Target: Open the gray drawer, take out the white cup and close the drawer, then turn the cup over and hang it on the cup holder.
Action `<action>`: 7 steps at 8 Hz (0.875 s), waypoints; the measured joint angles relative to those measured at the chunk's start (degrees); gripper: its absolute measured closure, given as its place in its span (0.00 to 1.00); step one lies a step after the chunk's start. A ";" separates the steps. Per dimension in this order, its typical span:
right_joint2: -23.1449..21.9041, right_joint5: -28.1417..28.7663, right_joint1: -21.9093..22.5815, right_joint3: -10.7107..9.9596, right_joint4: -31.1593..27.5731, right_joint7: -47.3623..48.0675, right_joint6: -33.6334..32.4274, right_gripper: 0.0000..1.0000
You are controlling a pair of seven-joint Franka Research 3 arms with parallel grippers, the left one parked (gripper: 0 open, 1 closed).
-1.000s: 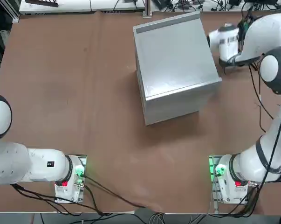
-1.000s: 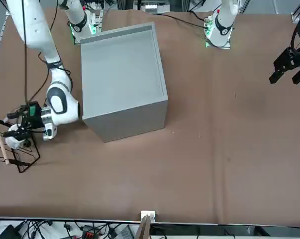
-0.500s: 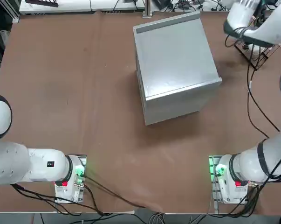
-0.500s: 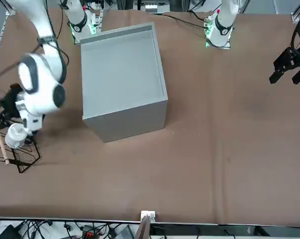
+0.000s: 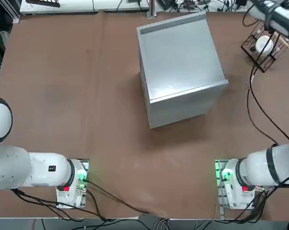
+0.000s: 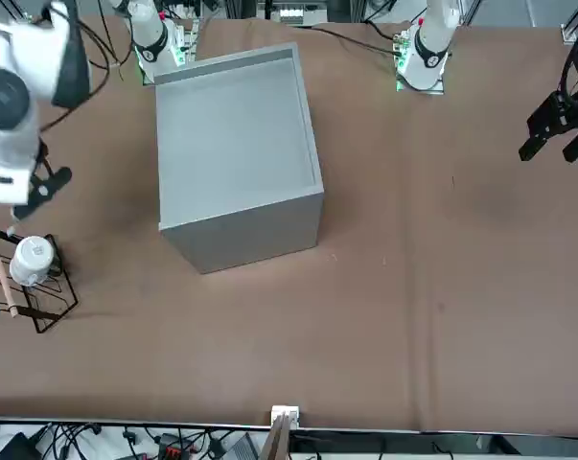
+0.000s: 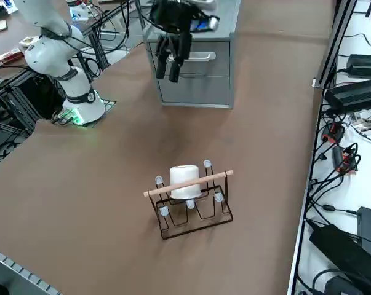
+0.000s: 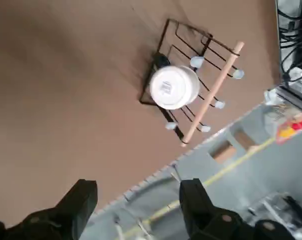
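Though pincer (image 7: 167,66) open, white cup (image 7: 186,182) apart

Glossy white cup (image 7: 186,181) on dark wire cup holder (image 7: 194,212) with a wooden bar.

A brown table (image 5: 86,86) fills the room's middle. Cables (image 7: 333,160) and black power bricks (image 7: 357,92) lie on the pale floor beside its edge
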 joint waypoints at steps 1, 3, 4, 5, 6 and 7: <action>-1.81 8.33 -0.04 -2.20 0.22 1.23 -0.26 0.00; -3.58 24.18 -0.07 -7.79 3.40 4.39 -5.28 0.00; -3.79 28.00 0.13 -9.37 5.95 9.89 -7.74 0.00; -3.98 29.43 1.02 -10.02 7.87 16.51 -9.56 0.00; -4.41 29.78 2.83 -10.45 8.81 21.20 -10.41 0.00; -5.32 29.80 5.16 -11.26 8.99 23.87 -11.02 0.00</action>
